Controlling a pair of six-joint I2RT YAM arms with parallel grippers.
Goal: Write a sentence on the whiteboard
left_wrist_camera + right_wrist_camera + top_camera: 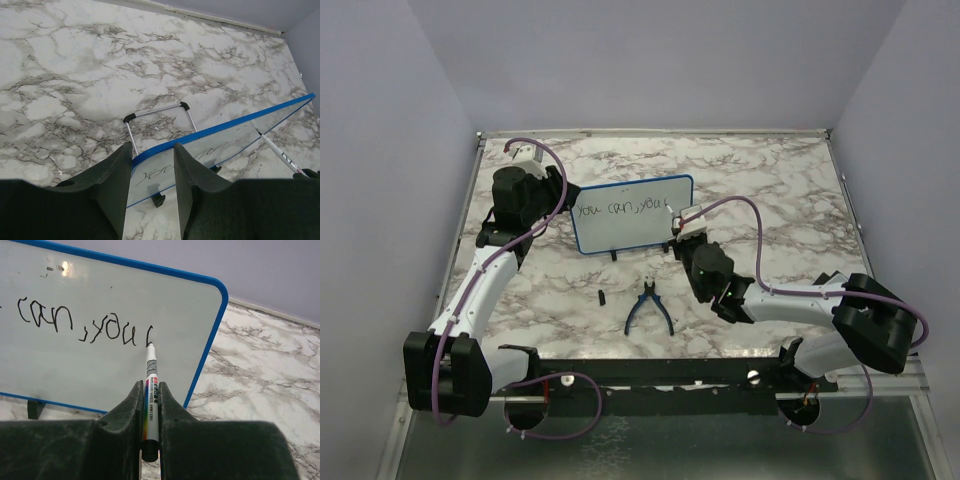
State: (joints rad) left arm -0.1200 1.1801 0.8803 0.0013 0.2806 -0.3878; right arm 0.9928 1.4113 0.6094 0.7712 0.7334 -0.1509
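The right gripper [150, 386], shut tight on the marker [151, 371], presses its tip to the whiteboard [45, 370] at the 3 o'clock end of the sentence [75, 324], ready to write on. At the whiteboard's 9 o'clock edge the left gripper [152, 146], part-closed, clamps it, probably steadying it mid-bench [770, 200].

Worktop [770, 190]: white marble-pattern surface with grey veining and a pale rim along the far edge.

Whiteboard [625, 225]: stands upright on the worktop, around the middle and toward the far side, on small black feet.

Thin metal bracket [159, 110] with black corner caps: rests on the surface behind the board.

Pliers [648, 308], blue-handled: lie flat in front of the board, nose toward it, handles spread.

Small black piece [603, 297]: lies just left of the pliers, not touching them. It is too small to identify.
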